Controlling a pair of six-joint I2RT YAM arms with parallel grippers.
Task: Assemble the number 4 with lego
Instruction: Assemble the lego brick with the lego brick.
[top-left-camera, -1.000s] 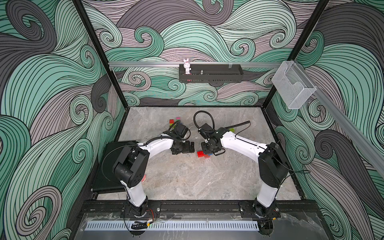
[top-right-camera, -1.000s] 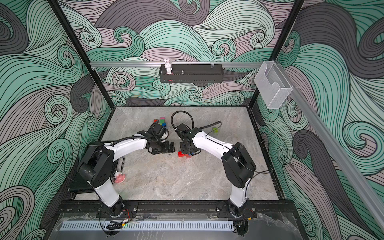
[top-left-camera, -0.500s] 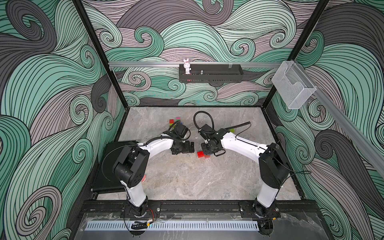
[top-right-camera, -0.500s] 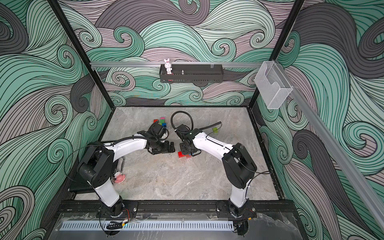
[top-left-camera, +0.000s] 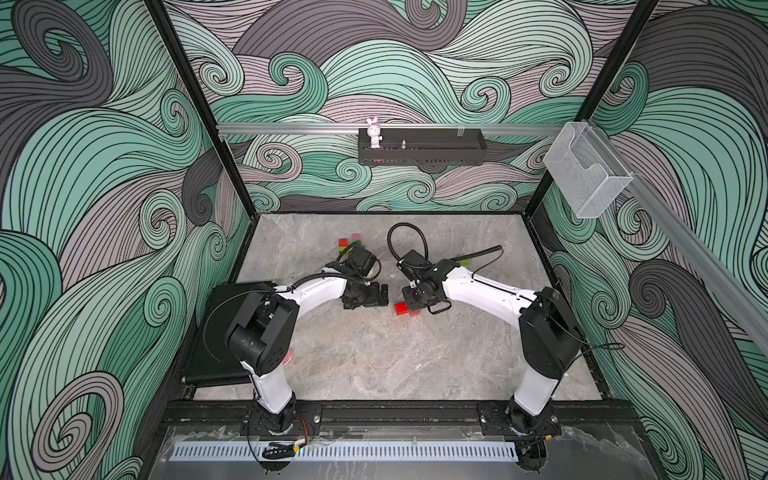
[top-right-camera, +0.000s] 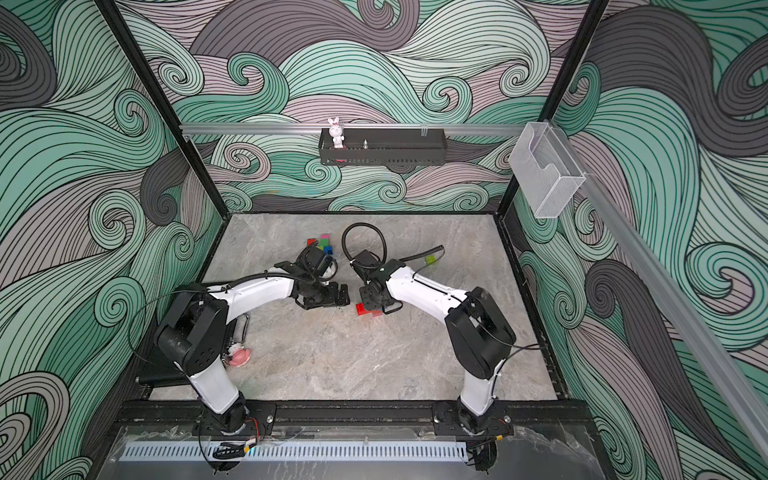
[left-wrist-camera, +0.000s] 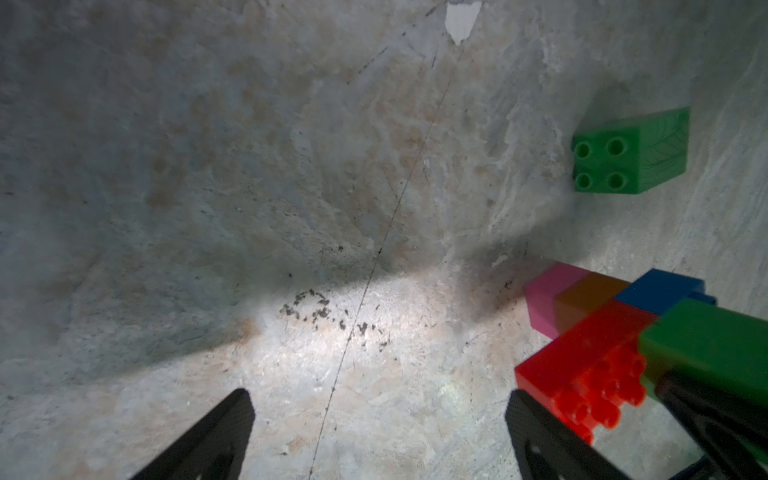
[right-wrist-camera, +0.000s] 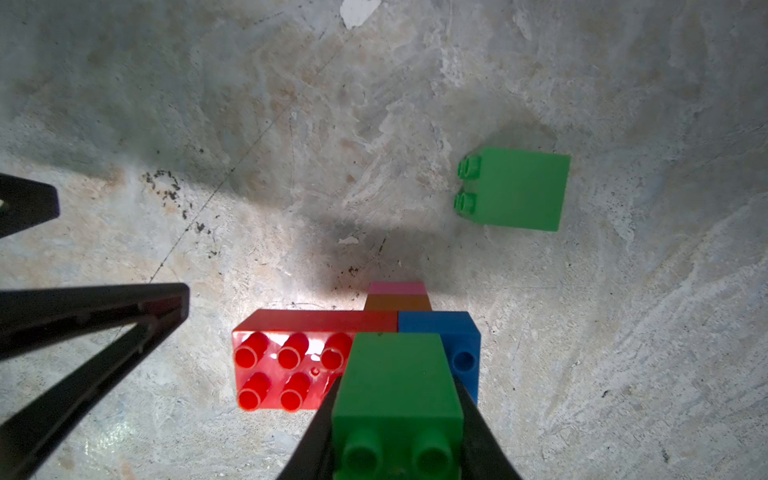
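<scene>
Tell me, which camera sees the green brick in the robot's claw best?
The right wrist view: the green brick sits big and sharp between the fingers of the right gripper, with its studs showing. The left wrist view catches it blurry at the edge. In both top views the gripper hides it.

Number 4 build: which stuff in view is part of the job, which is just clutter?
Job: green brick in right end effector; joined bricks (red, blue, orange, pink); loose green brick; spare bricks at back; lime brick.
Clutter: rabbit figurine; black shelf; clear bin; black pad.
</scene>
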